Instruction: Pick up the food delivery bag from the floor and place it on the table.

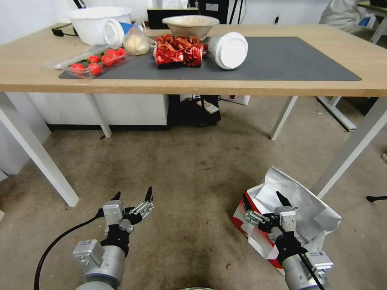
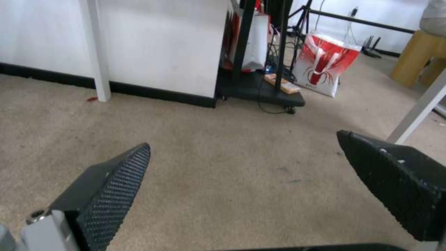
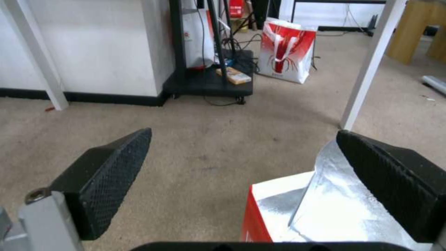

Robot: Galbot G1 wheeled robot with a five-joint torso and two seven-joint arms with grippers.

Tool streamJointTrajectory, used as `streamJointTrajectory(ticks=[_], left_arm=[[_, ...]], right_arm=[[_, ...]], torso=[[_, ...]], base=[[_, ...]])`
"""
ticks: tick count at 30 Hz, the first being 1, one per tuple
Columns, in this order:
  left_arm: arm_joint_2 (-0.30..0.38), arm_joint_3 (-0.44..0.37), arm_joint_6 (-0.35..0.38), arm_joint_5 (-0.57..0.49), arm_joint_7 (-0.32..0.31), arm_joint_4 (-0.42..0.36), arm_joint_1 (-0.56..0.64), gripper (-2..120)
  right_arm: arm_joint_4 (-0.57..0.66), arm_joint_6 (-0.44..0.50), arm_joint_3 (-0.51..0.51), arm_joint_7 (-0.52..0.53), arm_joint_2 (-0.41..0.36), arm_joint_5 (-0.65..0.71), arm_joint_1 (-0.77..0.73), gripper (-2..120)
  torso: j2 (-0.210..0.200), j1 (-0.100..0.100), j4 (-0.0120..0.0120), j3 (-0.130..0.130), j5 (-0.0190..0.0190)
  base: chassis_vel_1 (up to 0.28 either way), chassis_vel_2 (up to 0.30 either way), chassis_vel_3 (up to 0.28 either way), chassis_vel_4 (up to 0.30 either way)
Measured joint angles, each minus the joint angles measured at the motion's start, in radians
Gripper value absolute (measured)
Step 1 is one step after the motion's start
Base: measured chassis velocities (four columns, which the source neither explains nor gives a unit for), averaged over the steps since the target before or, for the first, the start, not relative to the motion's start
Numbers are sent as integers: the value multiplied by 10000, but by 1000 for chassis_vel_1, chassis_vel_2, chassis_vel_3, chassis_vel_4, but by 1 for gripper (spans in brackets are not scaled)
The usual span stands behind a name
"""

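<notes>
Carpeted floor (image 1: 189, 169) fills my head view, with the food delivery bag (image 1: 300, 201) sitting on it by a white leg of the table (image 1: 24, 68), foil lining gaping. My right pincer (image 1: 265, 201) hangs just above the bag's open mouth, jaws spread wide and empty. My left pincer (image 1: 133, 196) hovers over bare floor well apart from it, also wide open, gripping nothing.

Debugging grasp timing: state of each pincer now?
Left pincer: open, empty, above the worn brownish-grey carpet floor.
Right pincer: open, holding nothing, over the red-and-white foil-lined paper delivery bag.
</notes>
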Motion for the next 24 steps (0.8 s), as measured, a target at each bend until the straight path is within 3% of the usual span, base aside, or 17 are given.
streamJointTrajectory(ticks=[6, 20, 24], left_arm=[[14, -31, -5, -33, 2, 6, -7, 100], [36, -42, -42, -74, 0, 39, -35, 100], [61, -106, -409, -63, 102, 180, -82, 100]], right_arm=[[-35, 4, -5, -13, 0, -7, 5, 100], [-89, 9, 13, -22, 0, -19, 9, 100], [-103, 22, 67, -41, 0, 39, 12, 100]], torso=[[-305, -24, 0, -283, 0], [-451, -54, 0, -299, 0], [-434, -54, 0, -300, -1]], base=[[0, 0, 0, 0], [0, 0, 0, 0], [0, 0, 0, 0]])
